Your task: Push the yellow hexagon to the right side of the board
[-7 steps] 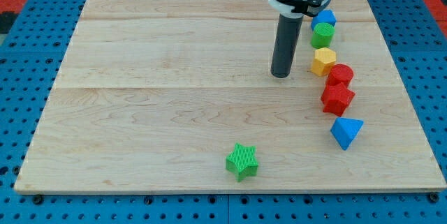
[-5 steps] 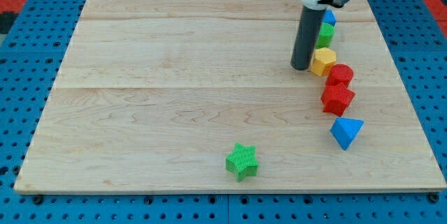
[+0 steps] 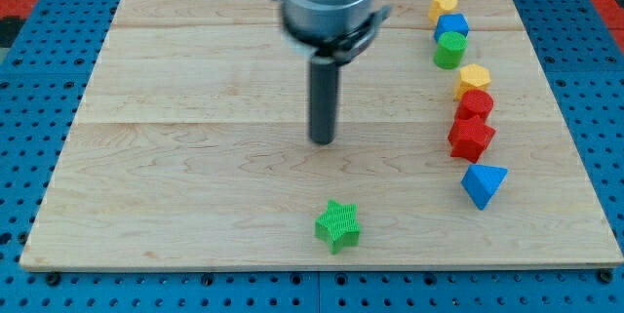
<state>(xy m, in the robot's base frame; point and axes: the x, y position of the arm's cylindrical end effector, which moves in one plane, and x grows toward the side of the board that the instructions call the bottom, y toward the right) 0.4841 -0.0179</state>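
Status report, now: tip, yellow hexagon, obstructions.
My tip mid-board, touching nothing. Yellow hexagon at view's right, against red cylinder. Nothing between them.

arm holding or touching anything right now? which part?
Nothing is held; the arm has no claw, only a rod. My tip rests on bare board, apart from every block, well to the view's left of the yellow hexagon.

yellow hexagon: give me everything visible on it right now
The yellow hexagon is a small, flat-topped, six-sided block, matte yellow, looking like plastic. It lies flat on the wooden board near the view's right edge, in a column of blocks. Its lower edge meets or overlaps the red cylinder below it; the green cylinder above stands apart. My tip is well off to the view's left, not touching it.
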